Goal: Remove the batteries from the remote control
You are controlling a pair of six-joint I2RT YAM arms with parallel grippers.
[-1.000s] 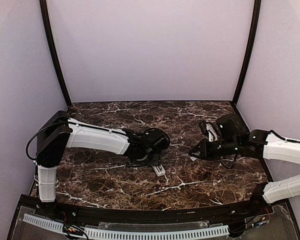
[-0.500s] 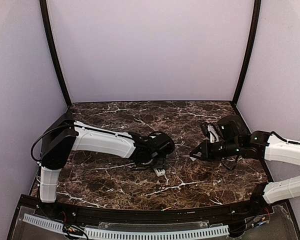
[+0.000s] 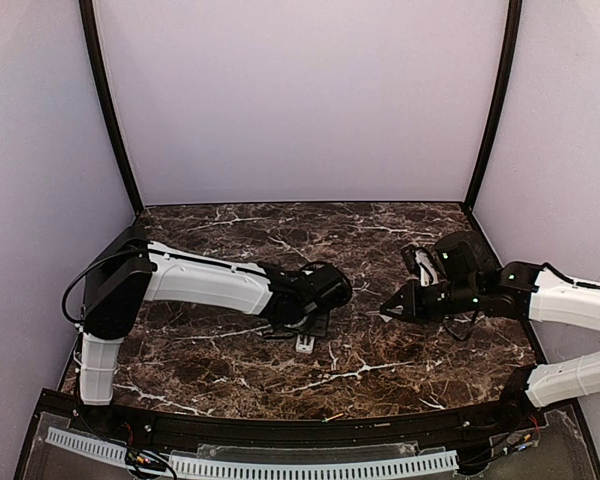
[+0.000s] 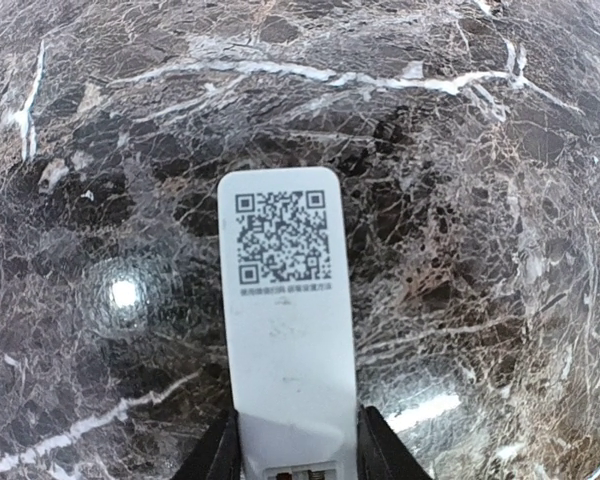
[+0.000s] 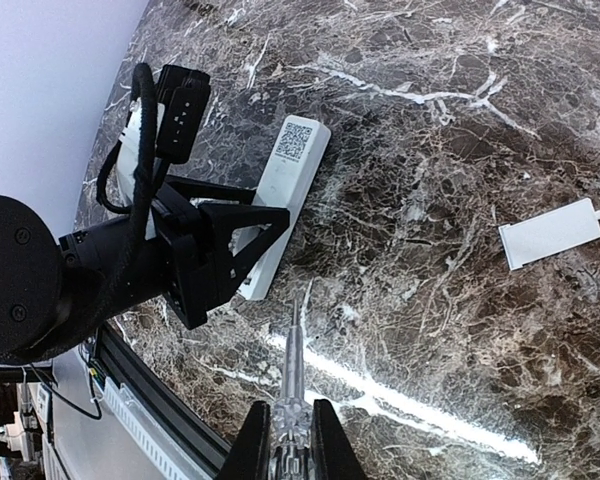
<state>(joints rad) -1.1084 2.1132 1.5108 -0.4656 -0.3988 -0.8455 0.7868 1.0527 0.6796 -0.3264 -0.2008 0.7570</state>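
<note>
The remote control (image 4: 285, 330) lies flat on the dark worktop (image 3: 380, 240), with its square code sticker facing up. The left gripper (image 4: 300, 455) has its jaws pressed on both long sides of the remote control. To the right of the remote control, the right gripper (image 5: 290, 440) holds a thin grey stick (image 5: 292, 350) tight in its jaws. A small white cover (image 5: 550, 233) lies well apart from the remote control.

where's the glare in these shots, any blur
left wrist: round lamp glare on the table left of the remote control; right wrist: bright glare streak on the marble behind the grey stick; top external: even soft light, no glare, nothing blurred
</note>
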